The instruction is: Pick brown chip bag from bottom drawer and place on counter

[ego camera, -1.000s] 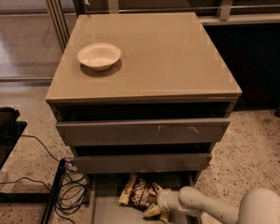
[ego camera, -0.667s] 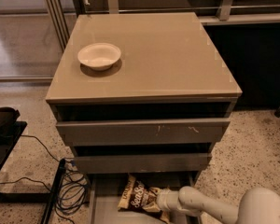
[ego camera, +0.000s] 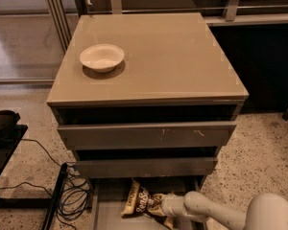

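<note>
The brown chip bag (ego camera: 143,202) lies in the open bottom drawer (ego camera: 108,212), its tan end toward the back left and its white script facing up. My gripper (ego camera: 164,208) reaches in from the lower right on a white arm and is closing on the bag's right end, low in the drawer. The fingertips are hidden against the bag. The counter (ego camera: 173,56) is the glossy taupe top of the cabinet, well above the gripper.
A white bowl (ego camera: 102,57) stands on the counter's left side. The two upper drawers (ego camera: 149,135) are slightly pulled out and overhang the bottom drawer. Black cables (ego camera: 72,195) and a dark stand lie on the floor to the left.
The bag has shifted slightly toward the front of the drawer, and the gripper has stayed in place and closed further on it. The rest is unchanged.
</note>
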Robot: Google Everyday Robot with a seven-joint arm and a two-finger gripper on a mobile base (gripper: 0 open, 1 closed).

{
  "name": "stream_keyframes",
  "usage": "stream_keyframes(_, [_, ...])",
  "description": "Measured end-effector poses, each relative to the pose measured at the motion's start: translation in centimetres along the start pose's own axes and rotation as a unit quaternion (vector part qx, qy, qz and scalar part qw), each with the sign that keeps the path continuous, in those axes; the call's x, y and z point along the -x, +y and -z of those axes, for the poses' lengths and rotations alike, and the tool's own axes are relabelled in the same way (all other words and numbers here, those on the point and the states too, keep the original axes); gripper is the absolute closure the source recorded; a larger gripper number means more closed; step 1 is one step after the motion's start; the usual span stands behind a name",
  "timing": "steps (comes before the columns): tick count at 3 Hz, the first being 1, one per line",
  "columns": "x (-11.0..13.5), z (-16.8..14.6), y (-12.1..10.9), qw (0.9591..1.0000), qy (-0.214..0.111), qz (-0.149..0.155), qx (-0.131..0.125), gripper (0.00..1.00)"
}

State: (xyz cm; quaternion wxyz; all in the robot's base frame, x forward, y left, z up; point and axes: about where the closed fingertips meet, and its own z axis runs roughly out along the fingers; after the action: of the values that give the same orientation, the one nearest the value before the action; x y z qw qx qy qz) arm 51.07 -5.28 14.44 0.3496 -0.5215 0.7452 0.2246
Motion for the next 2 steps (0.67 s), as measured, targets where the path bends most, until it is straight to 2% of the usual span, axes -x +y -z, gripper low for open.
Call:
stream_keyframes(1, [0.3,0.3,0.0,1.0000,0.000,0.000,0.000,1.00])
stream_keyframes(2, [0.6,2.4,0.3,0.9999,-0.006,0.004,-0.014,1.00])
